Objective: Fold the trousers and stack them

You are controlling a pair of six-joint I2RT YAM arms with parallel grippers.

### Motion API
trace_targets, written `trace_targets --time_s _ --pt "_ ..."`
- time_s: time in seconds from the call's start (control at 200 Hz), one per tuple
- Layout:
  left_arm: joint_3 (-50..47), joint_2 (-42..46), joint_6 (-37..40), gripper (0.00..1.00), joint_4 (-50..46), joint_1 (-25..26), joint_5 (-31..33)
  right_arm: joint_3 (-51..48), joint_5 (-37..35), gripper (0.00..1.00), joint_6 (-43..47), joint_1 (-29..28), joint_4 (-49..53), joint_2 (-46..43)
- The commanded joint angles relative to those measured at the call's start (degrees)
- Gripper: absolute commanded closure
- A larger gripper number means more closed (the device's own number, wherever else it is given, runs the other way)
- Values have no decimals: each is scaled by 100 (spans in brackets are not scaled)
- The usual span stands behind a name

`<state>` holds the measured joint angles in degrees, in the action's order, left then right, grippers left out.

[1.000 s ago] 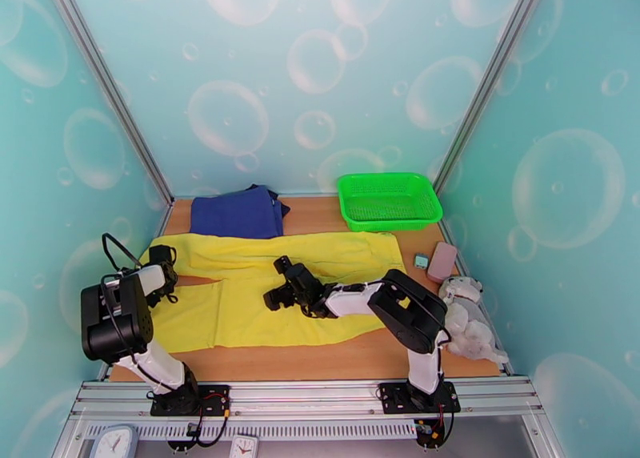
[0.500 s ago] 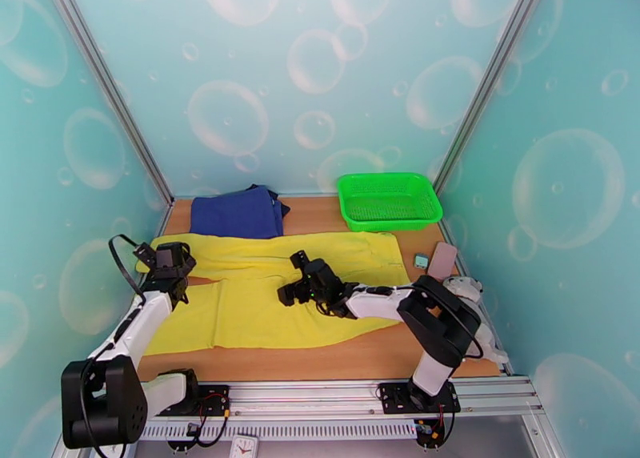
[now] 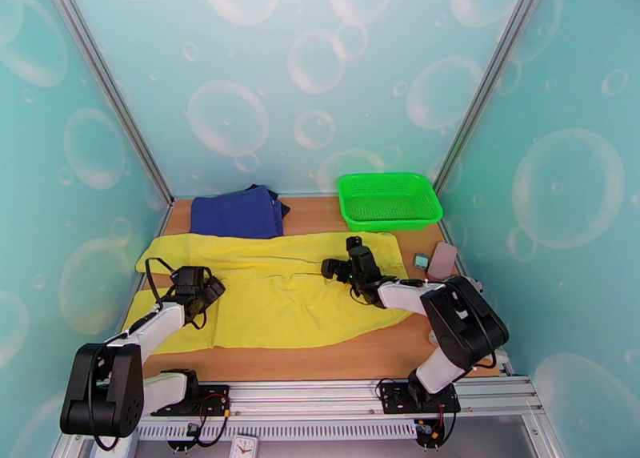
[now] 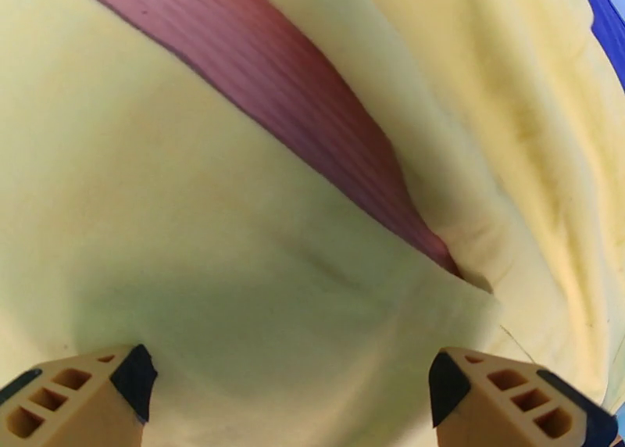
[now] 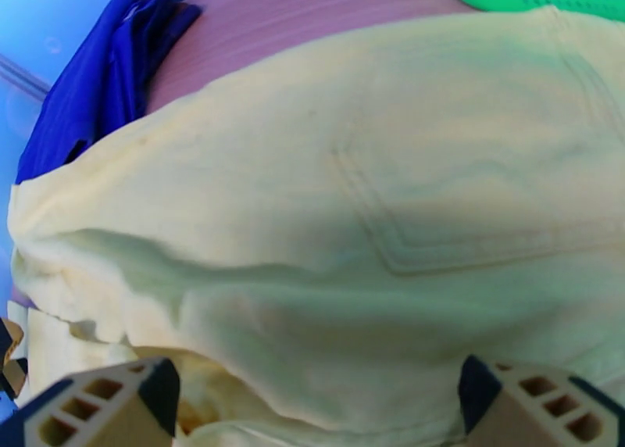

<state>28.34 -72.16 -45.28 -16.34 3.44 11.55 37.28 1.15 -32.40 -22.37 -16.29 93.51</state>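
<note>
Folding yet to begin: a pair of bright yellow, thin-cloth trousers (image 3: 272,291) lies spread flat on the wooden worktop (image 3: 320,357), in front of the green plastic mesh basket (image 3: 392,226) and reaching away to its left, waist end nearest the basket and both legs running leftward. We see the right claw (image 3: 340,261) poised just in front of the basket, its two tan fingers (image 5: 94,409) wide apart and gripping nothing, over the seat of the trousers, where its own camera picks out the stitched outline of a back pocket (image 5: 469,206). The left claw (image 3: 210,286), far to the basket's left, hangs equally agape and empty above the fork where the two legs part and a wedge of bare worktop shows between them. We read the layout as deliberate: the garment is laid out full length so that each arm can take one end, and the claws stand wide so they can close on an edge of cloth. A folded pile of navy blue cloth garments (image 3: 238,212) sits at the back, to the left of the basket, in our judgement the stack the folded trousers are meant to join.
</note>
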Motion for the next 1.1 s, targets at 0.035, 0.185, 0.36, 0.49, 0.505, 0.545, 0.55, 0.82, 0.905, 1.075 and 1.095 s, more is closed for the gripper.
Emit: trace_targets --time_s 0.035,0.185,0.36,0.49,0.505,0.545,0.55,0.82,0.905,1.075,1.095 --pt "-126 56 -1020 1 -851 75 807 -617 -374 1 -1068 211 306 -274" --pt "-293 194 -1534 1 -890 69 471 -719 -937 1 -2003 199 1427 -479" --pt "-424 473 -1771 0 -901 86 484 -867 -1342 1 -2984 -107 2283 -688" --pt "-460 877 -1678 1 -1084 99 611 -1076 -1879 1 -3407 -512 2596 -1201" --pt "-446 955 -1640 1 -1095 110 611 -1088 -1912 1 -3416 -526 2626 -1271" --pt "-420 1132 -1551 1 -1129 156 617 -1053 -2012 1 -3380 -557 2729 -1438" --pt "-423 1182 -1544 1 -1141 161 619 -1046 -2030 1 -3374 -558 2746 -1448" --pt "144 2185 -661 1 -985 719 678 297 -3505 1 -1648 -1228 3361 -1919" --pt "466 1973 -312 1 -888 788 654 789 -3121 1 -801 -1279 3067 -1605" --pt "1293 1373 916 1 -1087 827 -13 1491 -2155 1 1117 -1680 2454 -925" --pt "1333 1363 1062 1 -1141 845 -137 1521 -2184 1 1290 -1765 2379 -881"
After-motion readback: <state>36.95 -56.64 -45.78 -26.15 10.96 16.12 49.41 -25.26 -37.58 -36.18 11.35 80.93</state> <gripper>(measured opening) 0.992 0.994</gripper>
